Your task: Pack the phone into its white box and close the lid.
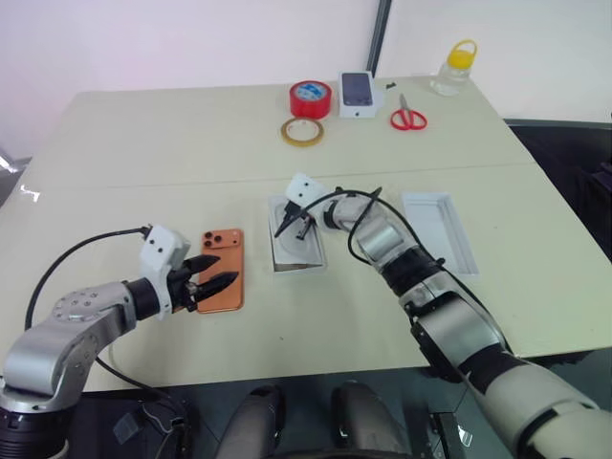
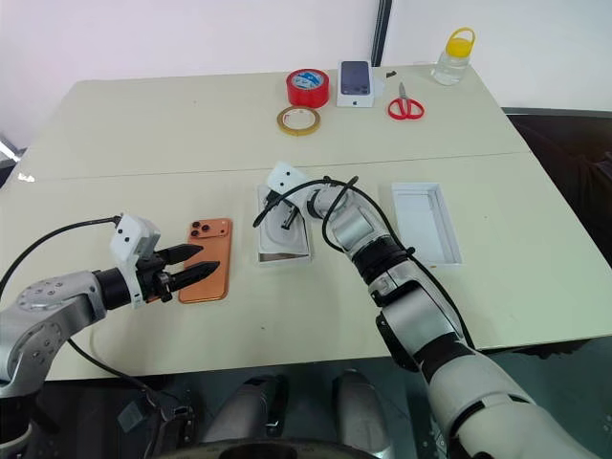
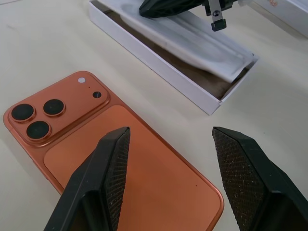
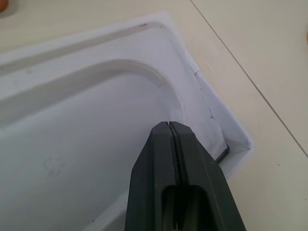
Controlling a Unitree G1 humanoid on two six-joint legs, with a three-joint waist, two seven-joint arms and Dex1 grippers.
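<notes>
A: Containers?
B: The white box (image 1: 298, 251) lies on the surface (image 1: 143, 143), holding a flat white insert (image 3: 192, 41) tilted across its brownish floor. The lid (image 1: 439, 229) lies apart, rim up.
A: The phone (image 1: 222, 269)?
B: Face down beside the box.
A: Grippers?
B: Left gripper (image 1: 212, 278), jaws apart, over the phone. Right gripper (image 4: 172, 139), jaws closed, over the insert; contact unclear.

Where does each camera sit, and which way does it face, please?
Head eyes: forward and down over both arms at the table, lid and tape rolls.
Left wrist: along the open left tool onto the phone.
Right wrist: along the shut right tool onto the insert.
Shared: the white box with its insert.
</notes>
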